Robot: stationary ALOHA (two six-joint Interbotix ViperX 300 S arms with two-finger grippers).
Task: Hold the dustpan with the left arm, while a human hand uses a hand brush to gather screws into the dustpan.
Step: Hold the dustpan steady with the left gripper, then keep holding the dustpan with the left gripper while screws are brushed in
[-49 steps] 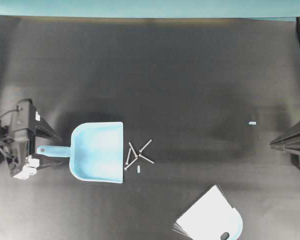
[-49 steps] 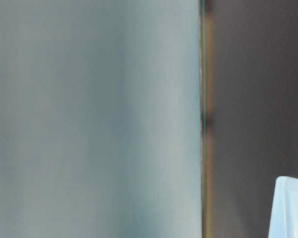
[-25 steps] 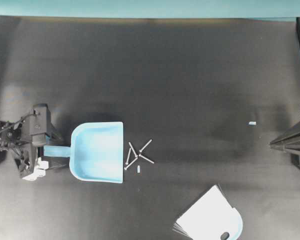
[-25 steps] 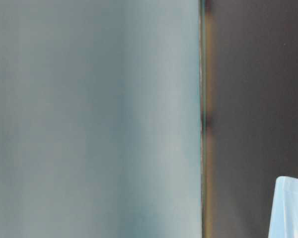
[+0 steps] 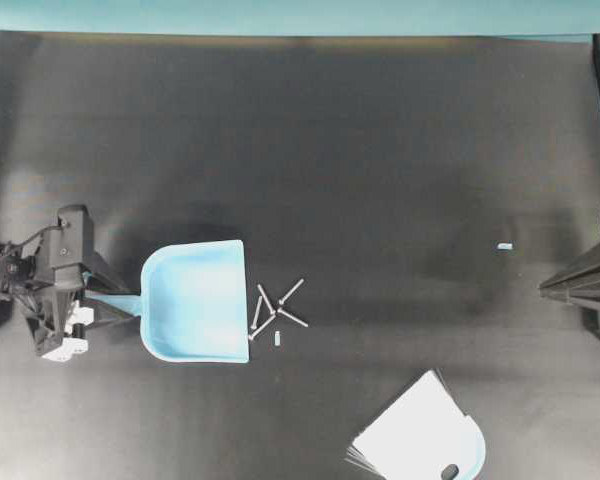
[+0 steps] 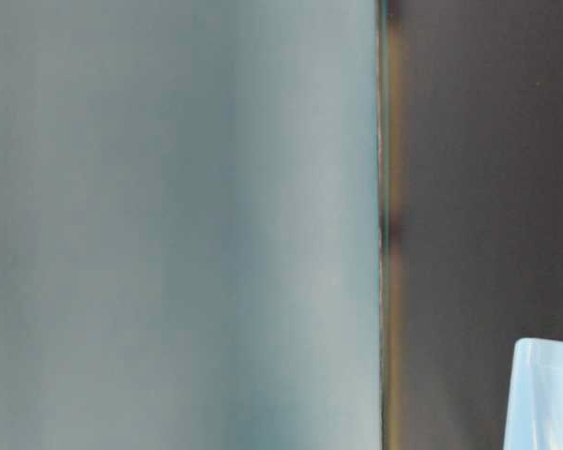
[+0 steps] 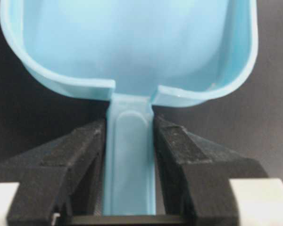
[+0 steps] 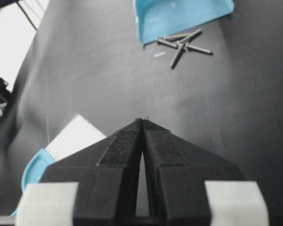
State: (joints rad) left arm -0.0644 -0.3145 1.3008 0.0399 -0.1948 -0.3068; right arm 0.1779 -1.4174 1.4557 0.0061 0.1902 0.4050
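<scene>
- Far left on the black mat (image 5: 360, 140), the left arm (image 5: 50, 285) reaches in toward the dustpan (image 5: 195, 300), which lies flat with its straight front edge facing right.
- The left gripper (image 7: 129, 136) has its two black fingers (image 7: 82, 150) pressed against either side of the dustpan's short handle, one on each flank, so it is clamped on the handle close behind the rounded back of the scoop.
- Just beside the dustpan's front edge, on the mat, lie the screws (image 5: 275, 308), a small crossed cluster of thin silver pieces; none is inside the scoop.
- A tiny white stub (image 5: 278, 338) sits just below that cluster.
- Lower right, the hand brush (image 5: 425, 440) lies flat and well apart from the screws, white bristles fanned toward the upper left, blue back and hang hole at the bottom edge.
- A small pale fleck (image 5: 505, 246) rests alone on the mat toward the right.
- At the far right edge, the right gripper (image 8: 142, 123) hangs above the mat with its fingertips drawn together, nothing between them.
</scene>
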